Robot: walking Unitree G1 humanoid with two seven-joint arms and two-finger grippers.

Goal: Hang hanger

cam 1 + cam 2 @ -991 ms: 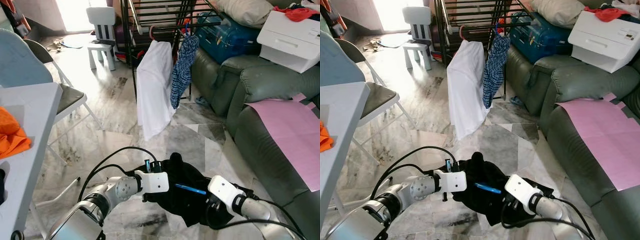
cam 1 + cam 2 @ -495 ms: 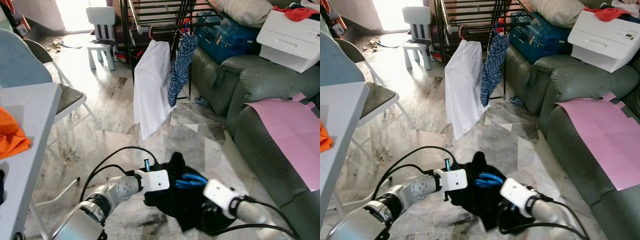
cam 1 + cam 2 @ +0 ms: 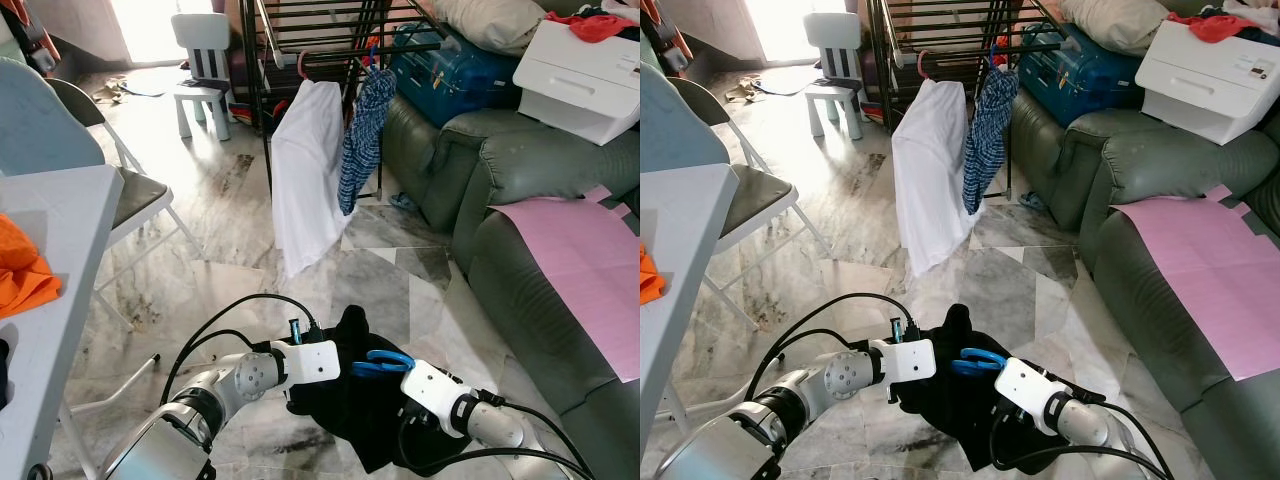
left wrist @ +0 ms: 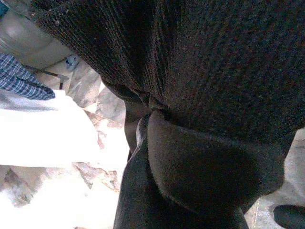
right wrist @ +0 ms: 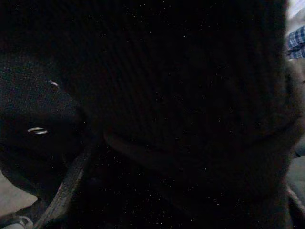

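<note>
Low before the robot, both silver arms bend inward and meet at a bunched black knitted garment (image 3: 360, 400) held above the marble floor (image 3: 230, 230). The left pincer (image 3: 345, 365) and the right pincer (image 3: 395, 400) are buried in the cloth, so how far either is open cannot be told. A bright blue plastic hanger (image 3: 380, 360) pokes out of the garment's top between the two wrists. The wrist views show dark ribbed knit pressed close. Well beyond stands a black metal drying rack (image 3: 330, 40) with a white shirt (image 3: 305, 170) and a blue checked garment (image 3: 362, 135) hanging; a dark green sofa (image 3: 520, 250) lies to the right.
</note>
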